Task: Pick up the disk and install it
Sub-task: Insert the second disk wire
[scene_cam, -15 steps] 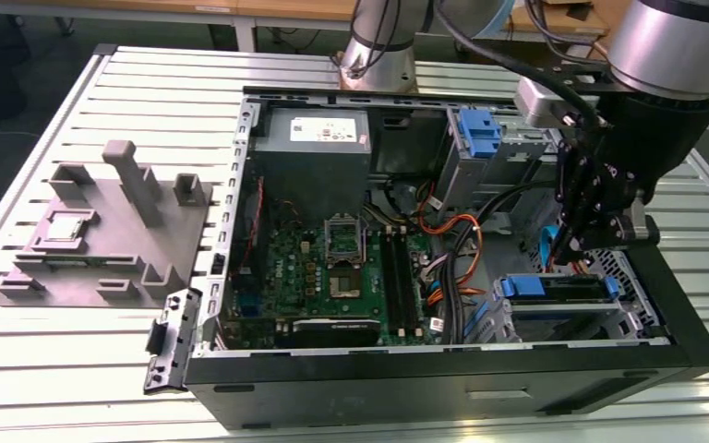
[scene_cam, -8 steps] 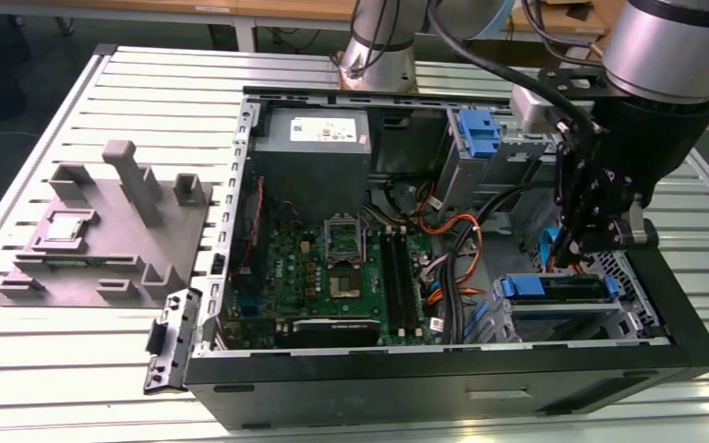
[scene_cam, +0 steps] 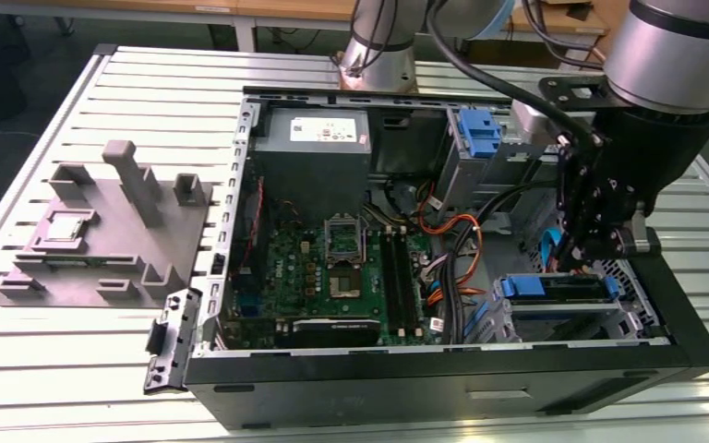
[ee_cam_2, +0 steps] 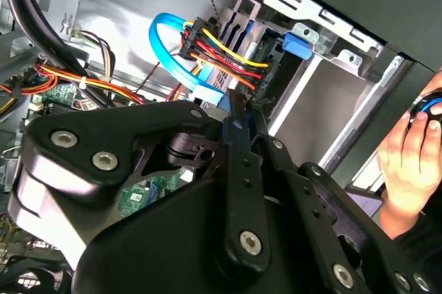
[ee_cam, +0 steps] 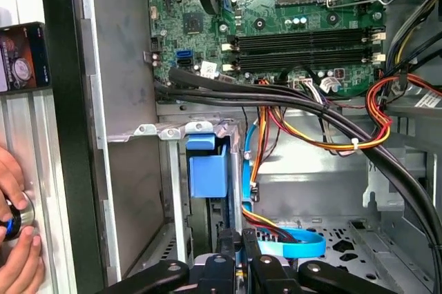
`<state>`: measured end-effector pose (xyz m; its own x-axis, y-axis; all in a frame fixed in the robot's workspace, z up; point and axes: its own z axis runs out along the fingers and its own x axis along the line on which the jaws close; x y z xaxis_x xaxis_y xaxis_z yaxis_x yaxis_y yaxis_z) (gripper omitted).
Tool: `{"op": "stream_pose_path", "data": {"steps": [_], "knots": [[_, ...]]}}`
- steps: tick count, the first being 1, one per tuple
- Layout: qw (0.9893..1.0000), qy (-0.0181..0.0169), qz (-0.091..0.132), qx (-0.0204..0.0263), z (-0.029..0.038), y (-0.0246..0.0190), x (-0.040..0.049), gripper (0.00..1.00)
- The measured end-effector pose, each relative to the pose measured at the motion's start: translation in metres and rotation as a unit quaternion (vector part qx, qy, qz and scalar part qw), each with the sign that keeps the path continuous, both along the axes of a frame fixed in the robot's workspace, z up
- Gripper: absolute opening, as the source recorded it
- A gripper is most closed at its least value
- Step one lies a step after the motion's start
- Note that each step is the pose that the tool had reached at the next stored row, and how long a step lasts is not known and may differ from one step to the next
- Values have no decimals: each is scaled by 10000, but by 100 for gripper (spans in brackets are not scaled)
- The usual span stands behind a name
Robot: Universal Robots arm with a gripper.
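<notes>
Gripper (scene_cam: 585, 247) sits low in the case (scene_cam: 453, 369), just above the drive cage; the disk (scene_cam: 554, 288) sits seated in the bay directly beneath it, long axis lying along the cage. Can't tell whether the gripper is clamped.

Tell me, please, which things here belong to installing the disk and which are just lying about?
Job in hand: black tool, down inside the case; blue plastic carrier frame seated in the metal drive bay, likely the disk's; open black computer case.

Lying about: grey moulded fixture block on the slatted metal table; a person's hand beside the case.
</notes>
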<state>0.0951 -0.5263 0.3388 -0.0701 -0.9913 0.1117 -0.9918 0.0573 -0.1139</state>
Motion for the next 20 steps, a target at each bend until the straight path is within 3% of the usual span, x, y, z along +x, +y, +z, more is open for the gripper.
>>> {"op": "stream_pose_path", "data": {"steps": [4, 9, 11, 14, 20], "knots": [[10000, -62, 21, 2, -2, -22, -32, 16], [10000, -89, 25, 19, -6, -88, -40, 16], [9999, -99, 27, 53, -9, -107, -41, 16], [9998, -119, 30, 147, -12, -131, -43, 16], [9996, -149, 34, 255, -20, -190, -51, 16]]}}
